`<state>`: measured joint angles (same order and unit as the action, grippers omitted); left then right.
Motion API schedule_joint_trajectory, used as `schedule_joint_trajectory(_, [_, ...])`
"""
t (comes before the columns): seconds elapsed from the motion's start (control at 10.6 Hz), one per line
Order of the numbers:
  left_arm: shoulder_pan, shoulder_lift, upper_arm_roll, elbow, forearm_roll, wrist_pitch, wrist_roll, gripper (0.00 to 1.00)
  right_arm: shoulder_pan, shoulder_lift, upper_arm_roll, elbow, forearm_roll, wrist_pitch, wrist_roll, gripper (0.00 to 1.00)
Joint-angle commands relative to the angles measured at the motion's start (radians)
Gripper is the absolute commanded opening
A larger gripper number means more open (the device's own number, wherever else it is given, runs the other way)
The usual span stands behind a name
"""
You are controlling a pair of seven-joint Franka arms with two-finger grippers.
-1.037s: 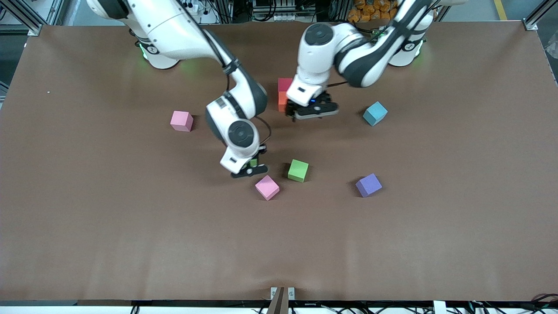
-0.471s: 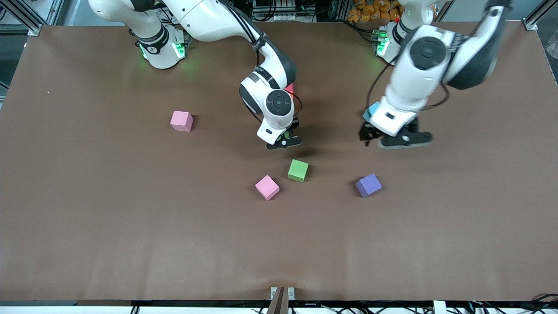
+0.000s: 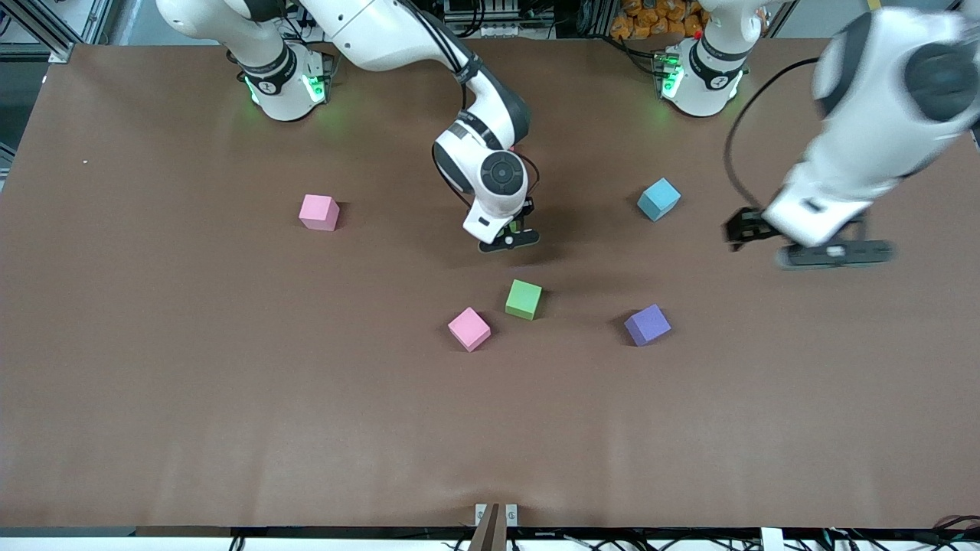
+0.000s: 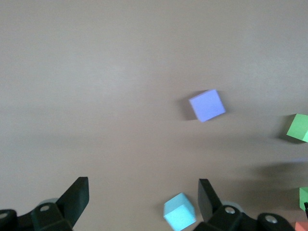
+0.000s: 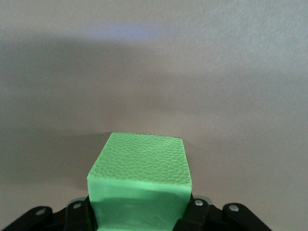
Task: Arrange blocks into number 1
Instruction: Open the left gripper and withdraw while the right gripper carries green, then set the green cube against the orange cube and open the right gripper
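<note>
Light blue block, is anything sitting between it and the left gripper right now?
Nothing visible does. The left gripper, open, hangs over the table toward the left arm's end, and only bare surface lies between it and the light blue block. The purple block sits off that line, nearer the front camera.

— How is the held green block point(image 5: 139, 185) finished?
— A matt, pebbled foam skin is shown.
— And the table point(image 3: 153, 398)?
— It is covered in matt brown sheet; the arm shells are glossy white plastic.
</note>
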<state>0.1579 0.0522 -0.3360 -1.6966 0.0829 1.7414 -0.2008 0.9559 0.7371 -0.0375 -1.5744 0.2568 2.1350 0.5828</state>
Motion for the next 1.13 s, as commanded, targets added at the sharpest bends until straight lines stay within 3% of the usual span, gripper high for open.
schedule_joint_trajectory(0.0, [-0.098, 0.005, 0.141, 0.125, -0.026, -0.138, 0.058, 1.0, 0.039, -0.005, -0.007, -0.036, 0.025, 0.011, 0.025, 0.0])
schedule_joint_trajectory(0.28, [-0.13, -0.003, 0.178, 0.207, -0.026, -0.233, 0.06, 1.0, 0.043, -0.016, -0.007, -0.073, 0.025, 0.005, 0.023, 0.0])
schedule_joint_trajectory(0.47, [-0.231, -0.024, 0.326, 0.209, -0.064, -0.237, 0.107, 1.0, 0.055, -0.031, -0.007, -0.102, 0.025, 0.003, 0.023, 0.0])
schedule_joint_trajectory(1.04, [-0.251, -0.063, 0.325, 0.206, -0.077, -0.284, 0.138, 1.0, 0.073, -0.034, -0.002, -0.108, 0.025, 0.005, 0.032, 0.0])
